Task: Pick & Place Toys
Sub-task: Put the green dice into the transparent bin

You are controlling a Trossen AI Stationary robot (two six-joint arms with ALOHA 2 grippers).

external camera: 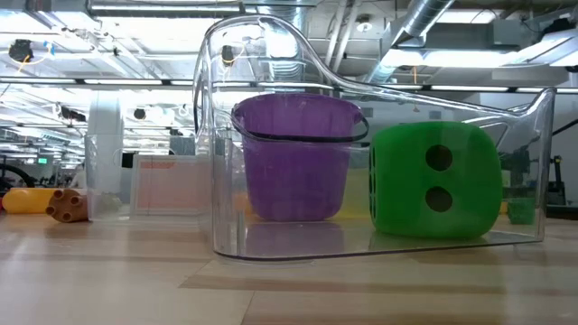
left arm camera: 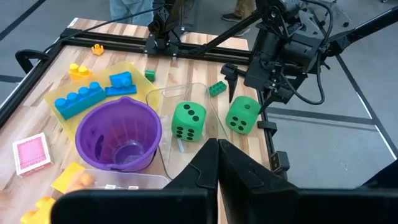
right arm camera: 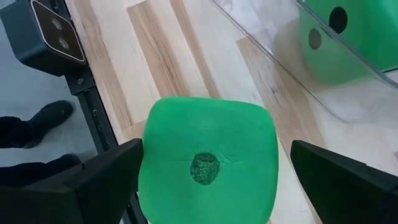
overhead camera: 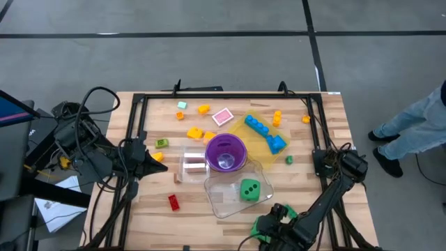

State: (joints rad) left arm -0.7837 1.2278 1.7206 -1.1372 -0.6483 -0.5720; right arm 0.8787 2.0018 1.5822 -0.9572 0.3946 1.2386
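— Where is your right gripper (right arm camera: 211, 186)?
— At the table's six o'clock edge, fingers spread wide around a green die (right arm camera: 208, 158); possibly touching, hard to judge.
— And overhead?
— That view shows the second die (overhead camera: 250, 189) inside the clear tub (overhead camera: 221, 201). My left gripper (left arm camera: 217, 165) is clenched, empty.

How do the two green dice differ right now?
One green die sits inside the clear tub, free of any gripper; the other green die lies outside it near the table's edge, between the right gripper's wide-open fingers. The tub die shows three dots on top, the outer one a single dot toward the right wrist camera. Both are green with black dots.
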